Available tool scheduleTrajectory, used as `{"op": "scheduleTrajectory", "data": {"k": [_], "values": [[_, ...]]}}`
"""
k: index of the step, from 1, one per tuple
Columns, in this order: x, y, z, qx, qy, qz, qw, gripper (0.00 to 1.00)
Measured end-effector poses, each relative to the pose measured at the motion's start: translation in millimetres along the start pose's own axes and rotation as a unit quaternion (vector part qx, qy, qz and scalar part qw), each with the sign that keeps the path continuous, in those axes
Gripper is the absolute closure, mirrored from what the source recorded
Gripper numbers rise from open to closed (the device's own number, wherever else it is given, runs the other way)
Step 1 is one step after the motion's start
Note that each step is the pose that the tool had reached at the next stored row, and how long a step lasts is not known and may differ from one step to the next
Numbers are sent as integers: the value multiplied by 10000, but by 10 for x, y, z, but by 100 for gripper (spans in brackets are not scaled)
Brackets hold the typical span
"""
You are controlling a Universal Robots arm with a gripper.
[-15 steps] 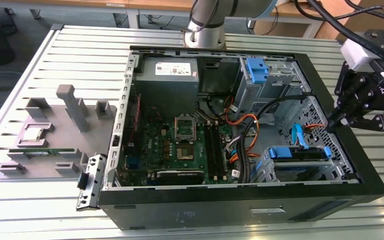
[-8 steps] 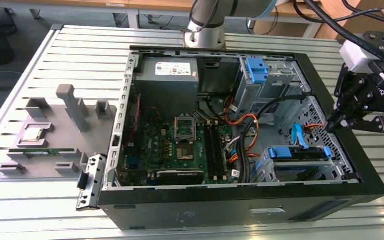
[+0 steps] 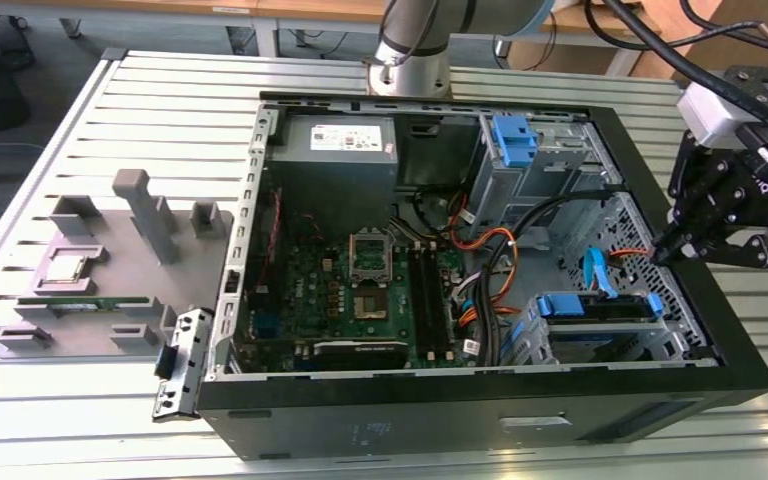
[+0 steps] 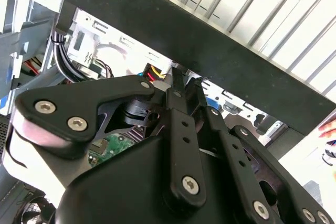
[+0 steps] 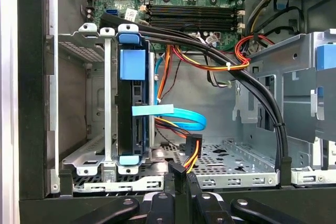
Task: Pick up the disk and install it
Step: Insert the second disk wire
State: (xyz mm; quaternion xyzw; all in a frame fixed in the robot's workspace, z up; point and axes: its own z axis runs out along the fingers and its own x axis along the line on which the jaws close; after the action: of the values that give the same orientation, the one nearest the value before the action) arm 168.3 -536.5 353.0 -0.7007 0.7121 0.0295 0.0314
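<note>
Jaws nearly closed, empty, at the gripper [image 3: 660,255] hanging over the case's side wall [image 3: 704,300]. Disk [image 5: 131,108] already seated in the drive cage [image 5: 92,40], just ahead of and below the jaws, blue rails showing. Best to stay clear of the cable bundle [image 5: 252,82] beside the jaws.
</note>
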Motion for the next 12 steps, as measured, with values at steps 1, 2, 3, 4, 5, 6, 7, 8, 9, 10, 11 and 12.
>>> {"op": "scheduleTrajectory", "data": {"k": [1, 2, 3, 4, 5, 6, 7, 8, 9, 10, 11, 12], "values": [[0, 0, 0, 0, 0, 0, 10000, 76], [0, 1, 0, 0, 0, -1, 10000, 76], [0, 3, 0, 0, 0, -1, 10000, 76], [0, 6, 0, 0, 0, 0, 10000, 76], [0, 8, 1, 0, 0, 0, 10000, 76], [0, 10, 1, 0, 0, 0, 10000, 76], [0, 12, 1, 0, 0, 0, 10000, 76], [-1, 14, 1, 0, 0, 0, 10000, 76], [0, 15, 1, 1, 0, 0, 10000, 76], [0, 16, 1, 1, 1, 0, 10000, 76], [-1, 18, 1, 1, 4, 0, 10000, 76], [-1, 22, 1, 1, 12, 0, 10000, 76]]}}
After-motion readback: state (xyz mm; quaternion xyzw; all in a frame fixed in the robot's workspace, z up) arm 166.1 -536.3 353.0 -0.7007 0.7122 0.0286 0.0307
